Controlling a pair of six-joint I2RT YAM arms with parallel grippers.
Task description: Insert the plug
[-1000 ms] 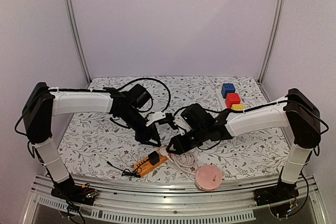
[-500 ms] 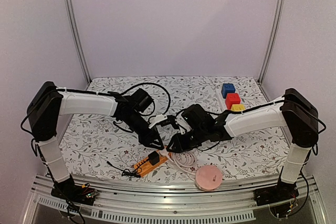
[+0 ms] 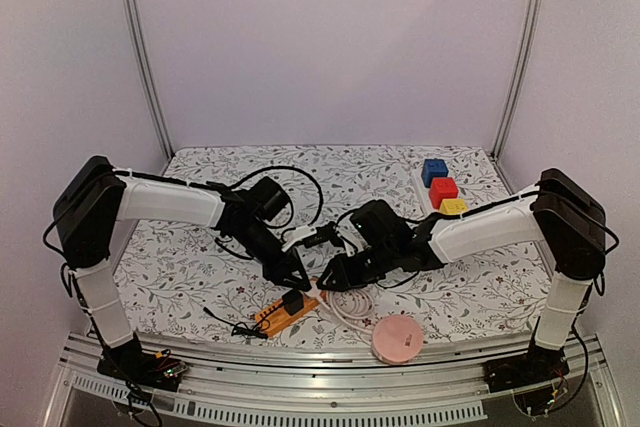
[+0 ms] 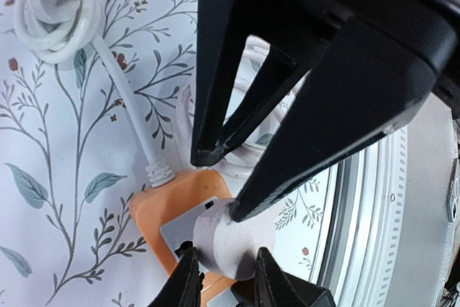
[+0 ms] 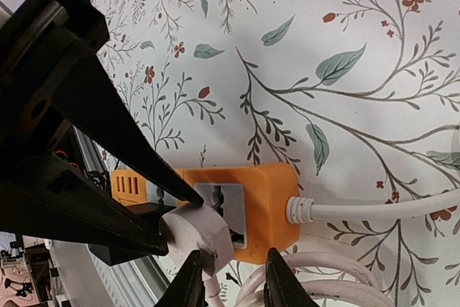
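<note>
My left gripper (image 4: 224,257) is shut on a round white plug (image 4: 223,239), holding it tilted against the grey socket face (image 5: 219,203) at the cord end of the orange power strip (image 5: 262,185). The strip lies near the table's front edge (image 3: 275,317) with a black plug (image 3: 293,301) in it. My right gripper (image 5: 233,255) is open right beside it. One of its fingers (image 4: 345,91) touches the plug's top edge; the other tip rests by the white cord. In the top view both grippers meet over the strip, left (image 3: 292,277) and right (image 3: 330,277).
A coiled white cord (image 3: 345,305) lies right of the strip, its pronged plug (image 4: 57,5) on the cloth. A pink disc (image 3: 398,337) sits at the front edge. A white strip with blue, red and yellow blocks (image 3: 440,187) lies back right. A thin black cable (image 3: 225,322) trails left.
My left gripper has moved down and toward the front to the plug, already at the orange strip. My right gripper has barely moved, only closing partway.
</note>
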